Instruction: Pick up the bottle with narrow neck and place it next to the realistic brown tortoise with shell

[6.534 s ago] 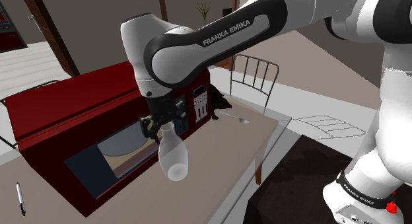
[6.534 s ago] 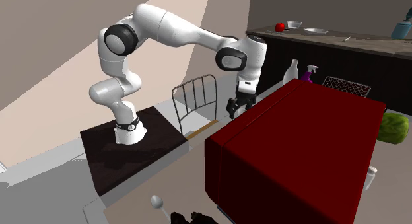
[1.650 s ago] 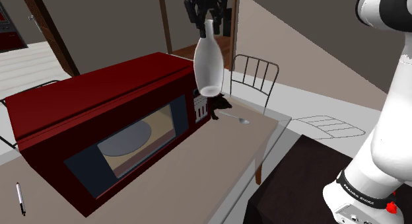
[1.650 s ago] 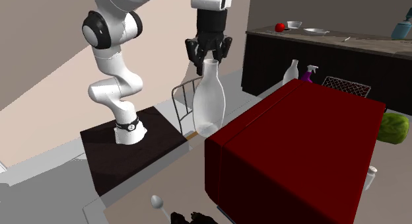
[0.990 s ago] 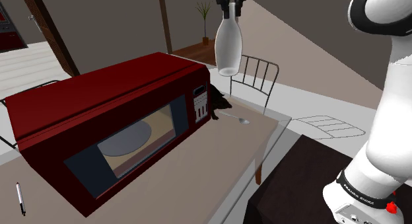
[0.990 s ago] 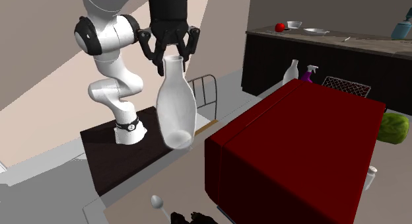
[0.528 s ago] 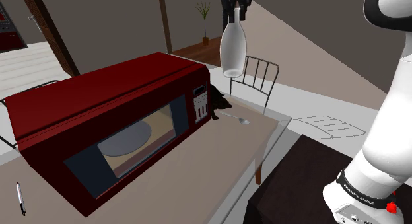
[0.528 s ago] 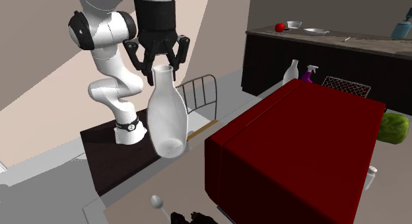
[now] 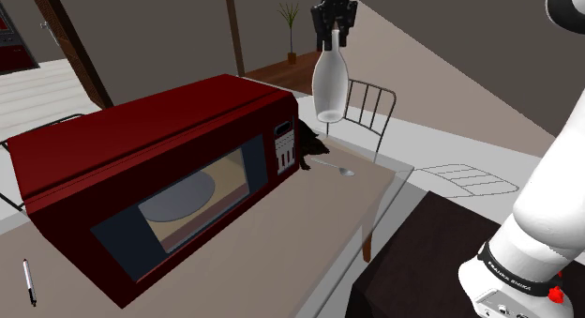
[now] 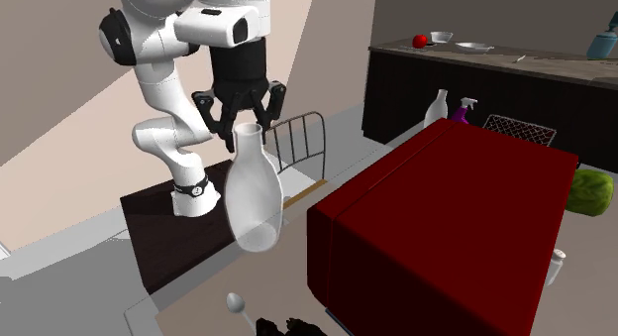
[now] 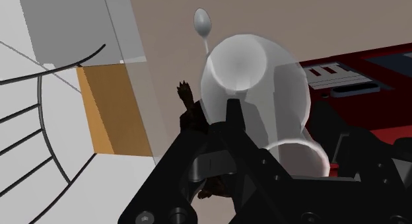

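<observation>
A clear, pale bottle with a narrow neck [image 9: 330,82] hangs upright in the air, and my black gripper [image 9: 334,30] is shut on its neck from above. It hovers high over the table's end, above the dark brown tortoise [image 9: 309,143] that sits against the red microwave's [image 9: 150,166] side. From the second exterior view the bottle [image 10: 253,190] hangs under the gripper [image 10: 242,121], with the tortoise [image 10: 287,327] at the lower edge. Looking down past the hand, the bottle [image 11: 254,74] covers most of the tortoise [image 11: 191,113].
A spoon [image 9: 337,168] lies on the table [image 9: 281,241] beside the tortoise. A wire-backed chair [image 9: 364,110] stands past the table's end. A pen [image 9: 29,280] lies near the microwave's other end. A dark counter [image 10: 475,81] holds bottles and dishes.
The gripper has carried the bottle a little lower, still above the tortoise's end of the table. Its grip on the neck is unchanged.
</observation>
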Controlling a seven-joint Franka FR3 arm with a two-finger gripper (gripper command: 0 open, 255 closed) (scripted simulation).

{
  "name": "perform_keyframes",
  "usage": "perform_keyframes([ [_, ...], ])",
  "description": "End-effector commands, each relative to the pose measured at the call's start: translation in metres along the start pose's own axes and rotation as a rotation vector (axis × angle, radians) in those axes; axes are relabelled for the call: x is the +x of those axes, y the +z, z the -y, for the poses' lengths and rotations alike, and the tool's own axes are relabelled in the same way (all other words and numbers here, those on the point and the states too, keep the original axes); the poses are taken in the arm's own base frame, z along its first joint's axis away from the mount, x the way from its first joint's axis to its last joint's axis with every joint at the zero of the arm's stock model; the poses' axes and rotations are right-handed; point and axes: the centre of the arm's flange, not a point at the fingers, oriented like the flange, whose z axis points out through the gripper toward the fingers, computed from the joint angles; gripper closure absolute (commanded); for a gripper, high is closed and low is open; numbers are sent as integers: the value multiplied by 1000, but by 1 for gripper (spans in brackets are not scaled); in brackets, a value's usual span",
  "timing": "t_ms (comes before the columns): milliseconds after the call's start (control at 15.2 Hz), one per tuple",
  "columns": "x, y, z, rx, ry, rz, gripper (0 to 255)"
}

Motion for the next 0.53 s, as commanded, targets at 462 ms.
perform_keyframes([
  [462,3,47,2,0,0,-1,255],
])
